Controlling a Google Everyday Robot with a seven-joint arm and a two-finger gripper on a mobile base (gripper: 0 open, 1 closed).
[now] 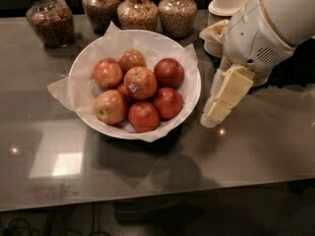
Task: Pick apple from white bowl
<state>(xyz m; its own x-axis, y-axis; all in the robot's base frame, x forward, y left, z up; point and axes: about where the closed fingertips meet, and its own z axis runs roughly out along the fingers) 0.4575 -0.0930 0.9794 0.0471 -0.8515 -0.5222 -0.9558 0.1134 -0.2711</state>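
cream-coloured robot gripper [210,119] hangs just right of the wide white paper-lined bowl [196,85], spread or pressed together i cannot tell, while the round red apple with yellow-orange blush and small white-and-dark sticker [140,81] sits atop the pile at the bowl's middle, its underside hidden by neighbouring red apples [168,102].

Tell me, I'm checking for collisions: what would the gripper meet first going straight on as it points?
Probably the bowl's right side or the apples in it: the gripper hangs right of the white bowl, pointing down and slightly left, so it would land on or inside the rim, though depth is unclear.
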